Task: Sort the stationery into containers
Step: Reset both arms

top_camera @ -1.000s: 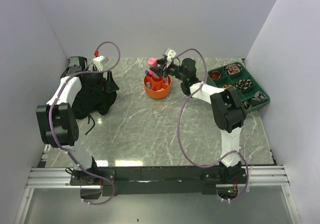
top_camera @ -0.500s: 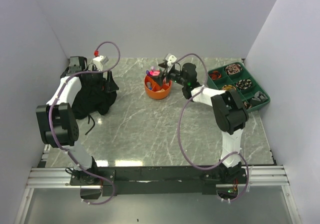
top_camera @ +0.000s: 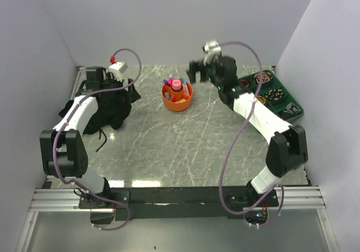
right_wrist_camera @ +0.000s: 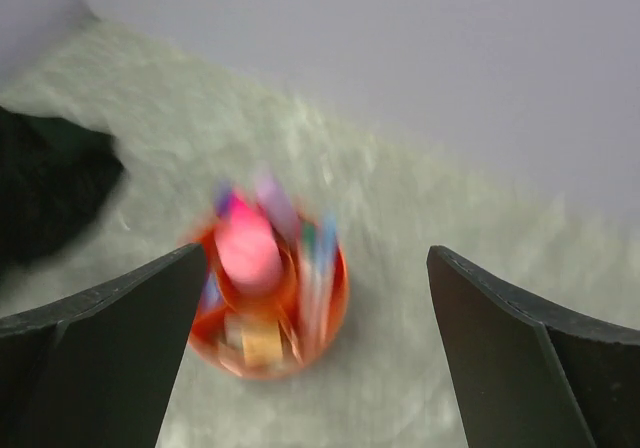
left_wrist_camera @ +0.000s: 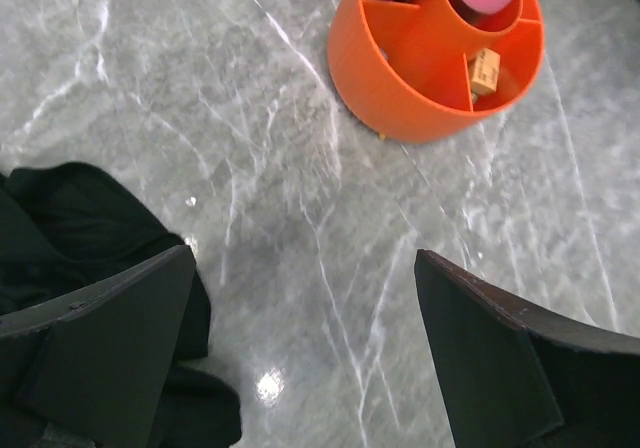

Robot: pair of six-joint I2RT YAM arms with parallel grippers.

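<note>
Top external: stationery (top_camera: 176, 85) stands in orange holder (top_camera: 178, 103)

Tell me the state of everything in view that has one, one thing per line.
left gripper: open, empty.
right gripper: open, empty.
orange holder: upright, stationery standing in it.
pink-capped item: upright in the central cup.
black cloth: crumpled on the table.
green tray: compartments filled.

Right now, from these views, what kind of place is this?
Probably a robot test cell: left arm and right arm bolted at a marble-look table, plain walls close around it, an orange holder.
</note>
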